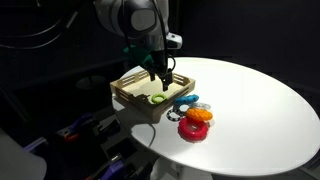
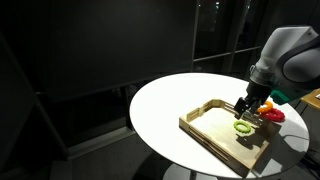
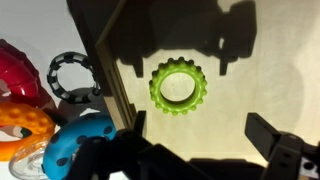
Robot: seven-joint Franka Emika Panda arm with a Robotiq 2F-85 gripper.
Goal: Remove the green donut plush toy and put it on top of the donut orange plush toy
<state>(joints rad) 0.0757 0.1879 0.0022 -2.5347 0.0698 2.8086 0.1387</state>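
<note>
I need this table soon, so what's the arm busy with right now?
The arm's gripper hangs open over a wooden tray on the round white table. It is right above the green ring, which lies flat in the tray, not gripped. The orange ring sits outside the tray, bunched with a blue ring, a red ring and a black ring.

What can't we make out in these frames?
- Orange ring: wrist view, cut by left edge, partly hidden by light-blue ring.
- Red ring: wrist view, mostly cut by left edge.
- Gripper gap above green ring: both exterior views too small and dark.
</note>
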